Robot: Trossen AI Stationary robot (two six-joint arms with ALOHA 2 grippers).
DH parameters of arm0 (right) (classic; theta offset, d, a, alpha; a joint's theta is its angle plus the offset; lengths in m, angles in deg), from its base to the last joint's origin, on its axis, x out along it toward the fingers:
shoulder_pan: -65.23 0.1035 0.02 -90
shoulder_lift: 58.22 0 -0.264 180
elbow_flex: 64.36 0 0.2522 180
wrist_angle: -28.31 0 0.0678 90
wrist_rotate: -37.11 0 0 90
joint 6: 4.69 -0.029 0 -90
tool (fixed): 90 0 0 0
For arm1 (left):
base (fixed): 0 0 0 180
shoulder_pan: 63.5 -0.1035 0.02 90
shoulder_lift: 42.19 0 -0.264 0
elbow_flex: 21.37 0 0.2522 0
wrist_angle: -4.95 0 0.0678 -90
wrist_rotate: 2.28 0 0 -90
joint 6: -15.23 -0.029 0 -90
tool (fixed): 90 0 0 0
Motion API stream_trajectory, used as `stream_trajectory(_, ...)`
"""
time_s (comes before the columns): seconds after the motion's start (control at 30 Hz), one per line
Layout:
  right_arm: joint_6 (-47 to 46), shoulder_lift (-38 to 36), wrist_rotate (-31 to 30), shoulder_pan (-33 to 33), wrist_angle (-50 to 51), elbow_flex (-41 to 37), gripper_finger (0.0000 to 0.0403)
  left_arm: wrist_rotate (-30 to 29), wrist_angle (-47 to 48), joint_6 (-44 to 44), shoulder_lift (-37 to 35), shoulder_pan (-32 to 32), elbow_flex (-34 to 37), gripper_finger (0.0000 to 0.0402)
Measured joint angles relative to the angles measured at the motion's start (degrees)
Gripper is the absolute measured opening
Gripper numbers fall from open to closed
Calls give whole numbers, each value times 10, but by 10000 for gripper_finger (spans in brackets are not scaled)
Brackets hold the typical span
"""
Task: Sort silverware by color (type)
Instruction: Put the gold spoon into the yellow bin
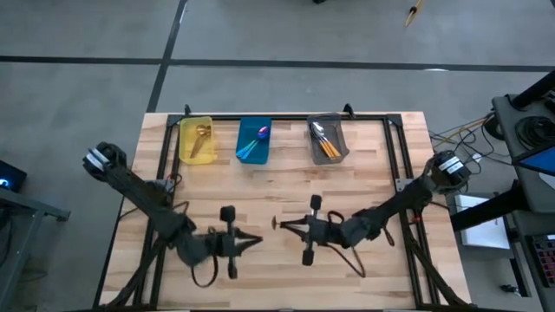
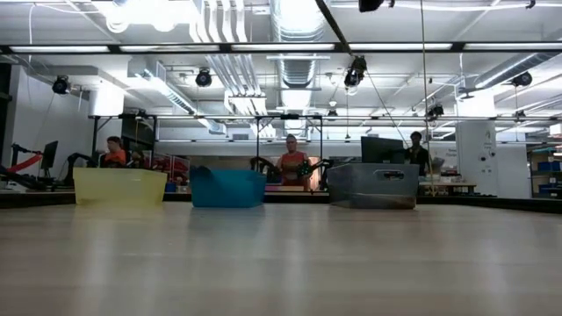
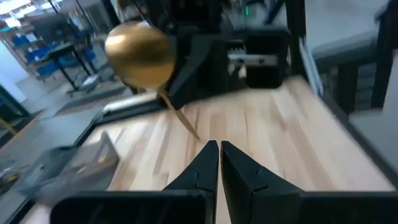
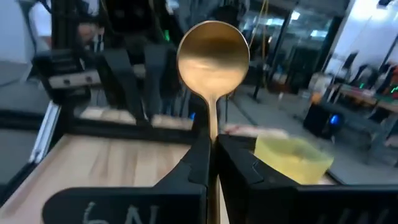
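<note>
I judge the sorting nearly finished. From above, the bench [image 1: 286,186] carries three bins along its far edge: the yellow bin [image 1: 195,139] near the far left corner holds gold spoons, the blue bin [image 1: 253,141] in the middle holds purple-and-teal ones, and the grey bin [image 1: 329,141] to its right holds silver ones with orange handles. I see no loose silverware lying on the open wood between the bins and the near edge.

One piece is left in play: a gold spoon [image 4: 213,53]. My right gripper [image 4: 212,151], hovering over the middle of the bench toward the near edge, has its jaws pinched tight on the spoon's thin handle, the bowl pointing toward the other arm. My left gripper [image 3: 219,152] sits just across from it, jaws fully closed and empty; its wrist camera shows the gold bowl a little beyond the fingertips, clear of them, though blur hides where the handle ends.

What remains, as I read it, is carrying this last spoon to the yellow bin and dropping it in with the other gold ones.
</note>
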Motion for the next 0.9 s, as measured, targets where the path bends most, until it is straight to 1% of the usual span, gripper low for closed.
stream_trajectory(0.07,17,7,1,-6,-40,-1,10,19,-80,-11,-11,-18,39,0)
stream_trajectory(0.13,35,17,0,-11,-76,-3,11,21,-137,-12,-17,-35,74,0)
stream_trajectory(0.23,48,27,-1,-23,-152,-3,11,23,-202,4,-23,-58,115,3)
stream_trajectory(0.3,48,35,0,-33,-188,-1,11,25,-230,22,-26,-72,129,14)
stream_trajectory(0.43,34,53,-2,-57,-202,7,11,24,-236,52,-27,-94,145,53)
stream_trajectory(0.6,-1,65,5,-82,-206,21,12,23,-242,79,-17,-117,148,128)
stream_trajectory(0.67,-7,70,5,-91,-203,23,12,21,-260,80,-9,-125,147,158)
stream_trajectory(0.73,-3,73,4,-97,-203,28,12,7,-260,80,-3,-132,143,183)
stream_trajectory(0.83,4,75,9,-103,-205,39,12,7,-265,80,6,-145,136,207)
stream_trajectory(0.9,6,78,30,-108,-205,42,12,8,-268,80,14,-154,126,213)
